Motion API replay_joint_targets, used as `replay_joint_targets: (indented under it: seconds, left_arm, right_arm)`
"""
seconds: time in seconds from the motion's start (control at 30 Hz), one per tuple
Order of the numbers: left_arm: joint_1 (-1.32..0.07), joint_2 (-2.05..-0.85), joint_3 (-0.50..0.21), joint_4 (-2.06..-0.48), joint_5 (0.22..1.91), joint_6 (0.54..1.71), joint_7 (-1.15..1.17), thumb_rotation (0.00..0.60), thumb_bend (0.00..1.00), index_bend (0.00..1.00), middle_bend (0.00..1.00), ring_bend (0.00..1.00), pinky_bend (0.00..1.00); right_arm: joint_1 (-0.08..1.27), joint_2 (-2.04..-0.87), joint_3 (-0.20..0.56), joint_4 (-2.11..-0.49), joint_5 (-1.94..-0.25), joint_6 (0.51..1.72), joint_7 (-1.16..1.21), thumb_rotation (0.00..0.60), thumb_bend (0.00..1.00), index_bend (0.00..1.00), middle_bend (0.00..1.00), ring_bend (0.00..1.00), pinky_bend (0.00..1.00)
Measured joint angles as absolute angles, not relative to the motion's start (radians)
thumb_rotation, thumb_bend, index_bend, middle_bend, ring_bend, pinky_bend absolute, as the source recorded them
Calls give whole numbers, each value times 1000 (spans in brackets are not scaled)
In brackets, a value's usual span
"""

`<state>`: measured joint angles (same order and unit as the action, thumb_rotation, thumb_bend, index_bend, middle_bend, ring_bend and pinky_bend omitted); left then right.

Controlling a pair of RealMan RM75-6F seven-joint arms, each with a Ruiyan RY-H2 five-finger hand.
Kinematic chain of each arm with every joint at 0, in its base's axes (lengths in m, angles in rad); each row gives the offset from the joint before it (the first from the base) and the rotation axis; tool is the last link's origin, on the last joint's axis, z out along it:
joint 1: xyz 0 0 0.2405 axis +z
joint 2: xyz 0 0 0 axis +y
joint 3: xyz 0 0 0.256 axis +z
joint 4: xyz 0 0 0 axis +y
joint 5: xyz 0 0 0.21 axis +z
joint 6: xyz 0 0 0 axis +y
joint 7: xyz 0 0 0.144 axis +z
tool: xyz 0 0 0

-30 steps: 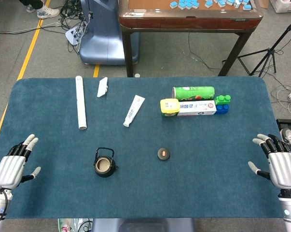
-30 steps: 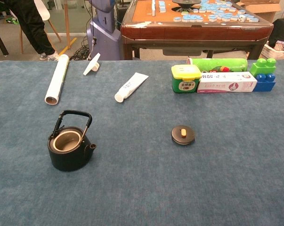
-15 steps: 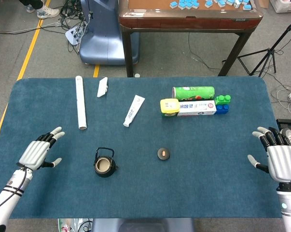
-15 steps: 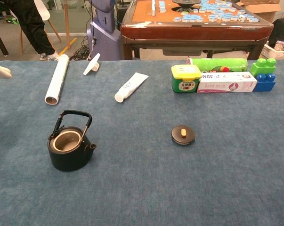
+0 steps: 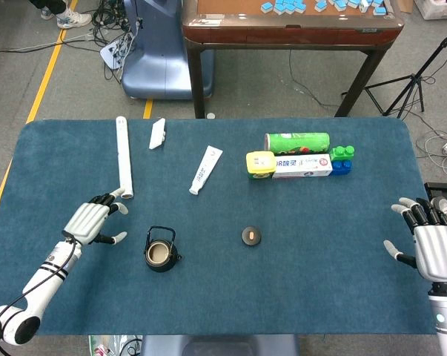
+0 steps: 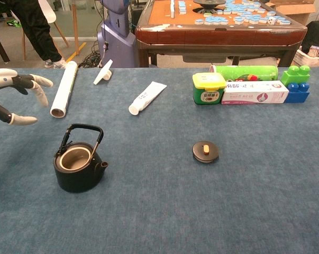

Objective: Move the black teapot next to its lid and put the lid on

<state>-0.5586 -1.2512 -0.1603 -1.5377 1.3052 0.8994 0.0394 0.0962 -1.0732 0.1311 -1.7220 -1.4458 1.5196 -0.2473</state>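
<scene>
The black teapot stands upright and lidless on the blue table, its handle raised. Its round black lid with an orange knob lies flat well to the teapot's right. My left hand hovers open, fingers spread, just left of the teapot and apart from it. Far off at the table's right edge, my right hand stays open and empty; the chest view does not show it.
A white roll lies close behind my left hand. A white tube and a small white piece lie further back. A green can, yellow-lidded tub, toothpaste box and toy blocks stand at the back right.
My left hand has travelled from the table's left edge rightward toward the teapot and now shows in the chest view. The right hand, teapot and lid stay put.
</scene>
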Motion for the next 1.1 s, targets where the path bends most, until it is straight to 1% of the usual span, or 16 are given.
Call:
replay_joint_targets:
  seconds: [0.03, 0.13, 0.23, 0.33, 0.47, 0.63, 0.93, 1.1]
  left_arm:
    - [-566, -1252, -160, -1546, 1297, 893, 54, 318, 250, 369, 72, 100, 123]
    - [-584, -1256, -160, -1565, 1273, 878, 94, 297, 249, 367, 72, 99, 114]
    - [-603, -1270, -159, -1577, 1246, 866, 135, 301, 249, 367, 72, 99, 112]
    - [-622, -1293, -158, -1578, 1216, 859, 174, 324, 250, 368, 72, 99, 112]
    - [-643, -1326, -157, -1576, 1181, 857, 212, 330, 250, 383, 72, 99, 112]
    - [-673, -1352, -161, -1565, 1143, 850, 251, 309, 271, 390, 71, 99, 112]
    - [-707, -1374, -150, -1554, 1084, 832, 300, 299, 274, 412, 72, 99, 112]
    - [-717, -1391, -139, -1547, 1074, 832, 305, 308, 292, 432, 72, 99, 112]
  right_arm:
    - [95, -1074, 131, -1719, -1445, 1520, -244, 600, 187, 285, 244, 152, 254]
    - [92, -1074, 128, -1711, -1443, 1520, -234, 600, 188, 286, 244, 151, 254]
    - [90, -1074, 125, -1703, -1441, 1519, -223, 600, 187, 285, 244, 151, 254]
    - [86, -1071, 123, -1695, -1435, 1516, -211, 600, 187, 285, 244, 152, 255]
    - [79, -1067, 120, -1689, -1434, 1520, -199, 600, 187, 285, 244, 151, 254]
    - [76, -1066, 120, -1681, -1435, 1525, -188, 600, 187, 285, 244, 151, 254]
    - [72, -1068, 119, -1659, -1424, 1520, -166, 600, 187, 285, 244, 152, 254]
    - [66, -1068, 119, -1650, -1423, 1525, -152, 600, 187, 285, 244, 151, 254]
